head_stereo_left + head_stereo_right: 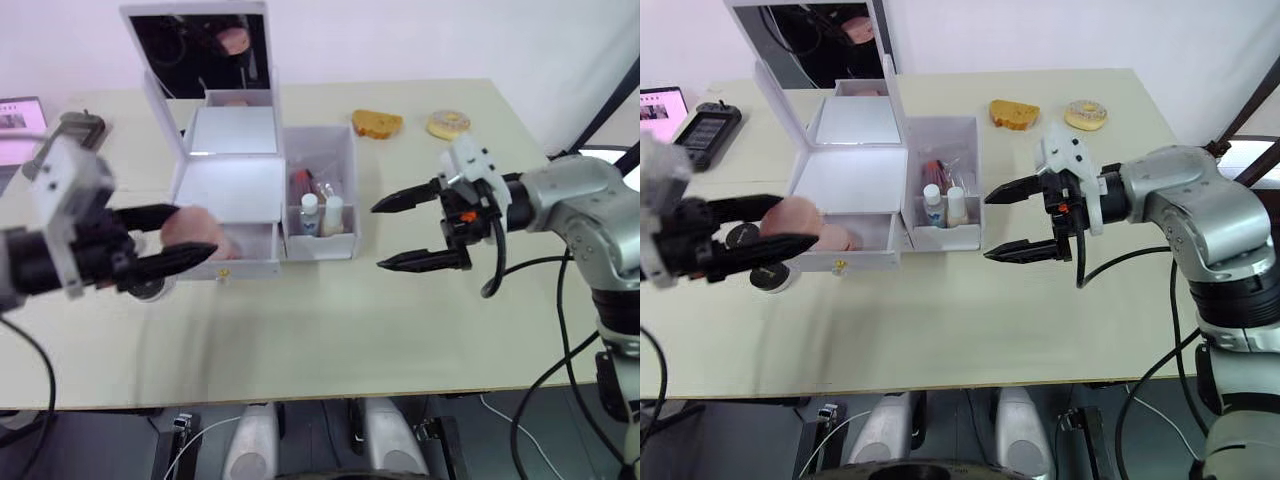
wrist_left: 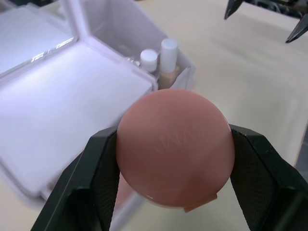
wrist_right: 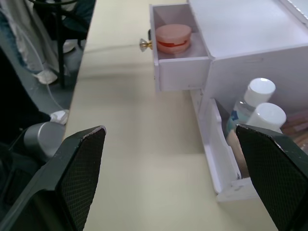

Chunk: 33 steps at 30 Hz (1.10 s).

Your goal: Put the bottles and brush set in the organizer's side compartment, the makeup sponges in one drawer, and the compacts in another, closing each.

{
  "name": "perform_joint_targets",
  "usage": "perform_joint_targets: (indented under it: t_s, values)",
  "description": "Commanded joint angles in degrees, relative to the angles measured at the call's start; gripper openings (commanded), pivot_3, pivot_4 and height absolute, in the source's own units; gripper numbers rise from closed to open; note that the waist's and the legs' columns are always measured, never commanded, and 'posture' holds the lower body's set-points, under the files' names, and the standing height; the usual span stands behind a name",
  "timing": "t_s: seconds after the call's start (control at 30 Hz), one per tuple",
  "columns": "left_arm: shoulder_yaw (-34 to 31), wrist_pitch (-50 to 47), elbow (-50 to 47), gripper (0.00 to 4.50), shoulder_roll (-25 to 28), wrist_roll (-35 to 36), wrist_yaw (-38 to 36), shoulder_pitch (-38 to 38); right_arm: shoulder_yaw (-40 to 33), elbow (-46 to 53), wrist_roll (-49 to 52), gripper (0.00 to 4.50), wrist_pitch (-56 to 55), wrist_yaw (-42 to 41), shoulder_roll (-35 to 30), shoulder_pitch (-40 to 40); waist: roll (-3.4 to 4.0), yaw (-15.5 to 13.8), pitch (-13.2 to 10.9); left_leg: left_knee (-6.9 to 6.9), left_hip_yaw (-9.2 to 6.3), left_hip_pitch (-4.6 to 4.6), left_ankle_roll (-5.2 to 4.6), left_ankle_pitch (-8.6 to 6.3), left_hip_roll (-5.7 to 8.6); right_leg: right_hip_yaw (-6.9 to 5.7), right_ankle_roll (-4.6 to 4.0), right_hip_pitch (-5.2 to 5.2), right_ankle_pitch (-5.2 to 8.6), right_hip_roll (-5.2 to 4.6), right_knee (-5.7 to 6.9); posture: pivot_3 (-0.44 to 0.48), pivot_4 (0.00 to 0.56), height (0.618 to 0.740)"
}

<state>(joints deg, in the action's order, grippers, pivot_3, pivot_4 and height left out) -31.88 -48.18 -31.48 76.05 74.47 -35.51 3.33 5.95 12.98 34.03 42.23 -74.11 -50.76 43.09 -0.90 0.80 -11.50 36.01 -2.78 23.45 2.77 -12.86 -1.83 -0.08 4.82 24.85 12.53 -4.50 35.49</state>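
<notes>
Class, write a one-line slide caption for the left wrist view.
Left gripper clamps a round pink compact above the white organizer.

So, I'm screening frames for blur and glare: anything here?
Left eye view: left gripper smeared by motion blur; glare on the organizer top. Left wrist view: pink compact sharp, bottles behind soft. Right wrist view: right gripper fingers sharp.

Robot test room: beige worktop (image 1: 330, 340) against a plain white wall (image 1: 420, 40), cables (image 1: 545, 390) trailing beside it.
</notes>
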Motion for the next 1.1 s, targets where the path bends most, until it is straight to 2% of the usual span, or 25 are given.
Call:
perform_joint_targets:
  t_s: [0.03, 0.1, 0.2, 0.33, 0.57, 0.87, 1.1]
  values:
    - [13.0, 1.4, 4.9, 2.68, -1.3, -6.3, -2.6, 11.2, -4.2, 4.3, 1.7, 4.5, 1.3, 2.7, -1.0, -2.1, 0.03, 0.0, 0.0, 0.0, 0.02, -0.01, 0.0, 0.0, 0.01, 0.01, 0.01, -0.01, 0.01, 0.0, 0.0, 0.0, 0.15, 0.74]
    - [20.2, 1.5, 7.4, 2.68, -3.7, -11.7, -4.3, 17.7, -5.6, 6.1, 2.3, 4.5, 2.3, 4.2, -1.3, -3.9, 0.05, 0.1, 0.0, -0.01, 0.02, 0.0, 0.0, 0.0, 0.0, 0.01, 0.03, 0.01, -0.01, 0.02, 0.04, 0.0, 0.15, 0.74]
    - [27.5, 2.0, 10.5, 2.68, -7.1, -19.0, -7.2, 23.8, -7.2, 8.5, 3.1, 4.5, 3.5, 6.3, -1.5, -5.9, 0.03, 0.1, 0.0, 0.02, 0.01, -0.02, -0.01, 0.01, -0.01, 0.01, 0.04, 0.02, -0.01, 0.05, 0.11, 0.0, 0.15, 0.74]
    - [32.0, 1.5, 12.8, 2.68, -11.0, -24.3, -9.7, 28.4, -9.2, 10.7, 4.3, 4.5, 4.8, 8.2, -2.2, -8.0, 0.0, 0.0, 0.0, 0.07, 0.01, -0.01, -0.01, 0.01, -0.01, 0.01, 0.05, -0.01, 0.0, 0.05, 0.1, 0.0, 0.15, 0.74]
    - [32.3, -0.2, 12.2, 2.68, -14.9, -27.5, -12.1, 29.6, -10.2, 12.0, 5.5, 4.5, 5.4, 10.0, -2.8, -9.3, -0.01, 0.1, 0.0, 0.08, 0.0, -0.01, -0.01, 0.01, -0.01, 0.02, 0.06, -0.02, 0.0, 0.03, 0.11, 0.0, 0.15, 0.74]
    - [31.3, 0.1, 9.7, 2.68, -15.0, -31.4, -14.6, 26.4, -9.7, 11.6, 5.6, 4.5, 5.1, 10.7, -2.8, -9.0, -0.01, 0.0, 0.0, 0.13, -0.03, -0.01, -0.02, 0.01, -0.01, 0.02, 0.06, -0.03, 0.0, 0.03, 0.17, 0.0, 0.15, 0.74]
    - [31.7, 0.5, 10.3, 2.68, -17.3, -35.1, -14.1, 27.5, -9.3, 11.0, 5.3, 4.5, 4.7, 10.6, -3.0, -8.4, -0.02, -0.1, 0.0, 0.22, -0.05, -0.03, -0.02, 0.02, -0.01, 0.02, 0.09, -0.03, 0.02, 0.03, 0.31, 0.0, 0.15, 0.74]
